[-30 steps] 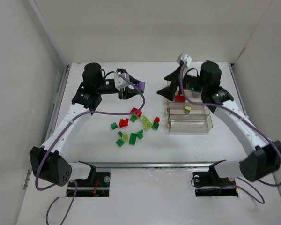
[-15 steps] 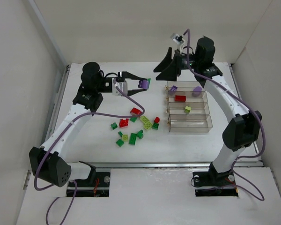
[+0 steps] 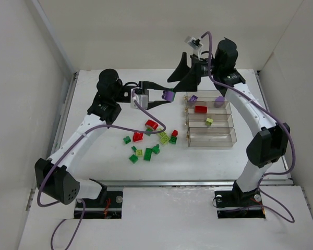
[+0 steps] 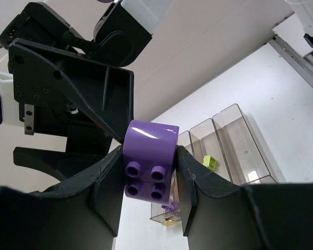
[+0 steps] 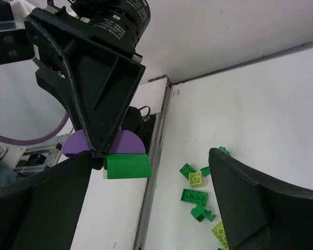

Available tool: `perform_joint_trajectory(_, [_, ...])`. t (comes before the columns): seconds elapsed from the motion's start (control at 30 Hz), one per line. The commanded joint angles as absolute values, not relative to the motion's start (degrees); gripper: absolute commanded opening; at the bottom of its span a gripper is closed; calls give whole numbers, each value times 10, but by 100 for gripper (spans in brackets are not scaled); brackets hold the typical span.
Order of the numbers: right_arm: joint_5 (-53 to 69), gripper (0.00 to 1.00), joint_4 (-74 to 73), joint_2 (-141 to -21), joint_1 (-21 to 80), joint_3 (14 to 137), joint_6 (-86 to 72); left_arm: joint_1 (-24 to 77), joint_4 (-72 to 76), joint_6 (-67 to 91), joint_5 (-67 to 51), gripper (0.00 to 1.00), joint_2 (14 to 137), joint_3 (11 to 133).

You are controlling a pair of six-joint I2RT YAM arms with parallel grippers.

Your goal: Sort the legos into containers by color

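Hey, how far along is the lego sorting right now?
Done: the containers hold two purple bricks, a red brick and a yellow-green brick; the nearest bin looks empty. In hand: the left gripper grips another purple brick. Left: the loose bricks, red, green and yellow-green, on the table.

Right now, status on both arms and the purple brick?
Left gripper shut on purple brick, held off table. Right gripper open, empty. It hangs close beside the brick, near the containers.
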State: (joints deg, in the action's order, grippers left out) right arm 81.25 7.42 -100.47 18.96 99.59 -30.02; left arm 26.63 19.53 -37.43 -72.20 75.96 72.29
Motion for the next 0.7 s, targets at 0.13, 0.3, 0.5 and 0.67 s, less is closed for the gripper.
perform_joint_trajectory(0.13, [847, 86, 99, -1000, 202, 1005, -298, 276, 240, -378, -734, 0, 756, 755])
perform_joint_trajectory(0.3, [870, 81, 99, -1005, 202, 1005, -303, 276, 245, -390, -715, 0, 756, 755])
perform_joint_trajectory(0.5, [875, 50, 99, -1005, 202, 1000, -303, 276, 245, -390, -704, 0, 751, 750])
perform_joint_trajectory(0.67, [846, 0, 99, -986, 197, 976, -297, 276, 228, -396, -673, 0, 745, 744])
